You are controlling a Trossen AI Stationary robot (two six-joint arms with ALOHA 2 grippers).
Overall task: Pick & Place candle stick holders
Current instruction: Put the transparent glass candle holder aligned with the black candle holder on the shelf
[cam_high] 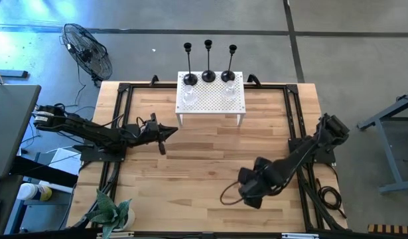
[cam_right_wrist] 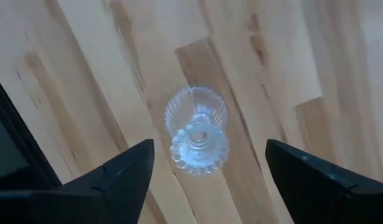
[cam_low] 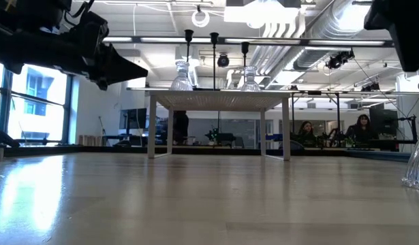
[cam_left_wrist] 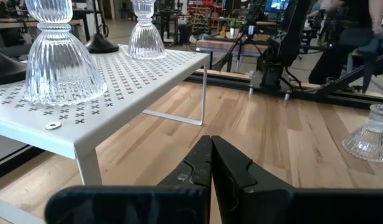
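Three black candlesticks [cam_high: 208, 63] stand on their round bases along the far edge of a white perforated stand [cam_high: 210, 106]. Two clear ribbed glass holders [cam_left_wrist: 57, 56] [cam_left_wrist: 146, 34] stand on it nearer. A third glass holder [cam_right_wrist: 196, 130] stands on the wooden table at the near right; it also shows in the low view [cam_low: 417, 163]. My right gripper [cam_right_wrist: 210, 149] is open above it, pointing down, a finger on either side, not touching; in the high view the gripper [cam_high: 247, 191] hides the holder. My left gripper [cam_left_wrist: 211, 163] [cam_high: 165, 133] is shut and empty, left of the stand.
Black rails [cam_high: 293, 113] frame the table's left, right and far sides. A potted plant [cam_high: 114, 214] sits at the near left corner. A fan [cam_high: 87, 52] stands beyond the far left corner. People sit in the room behind [cam_low: 362, 126].
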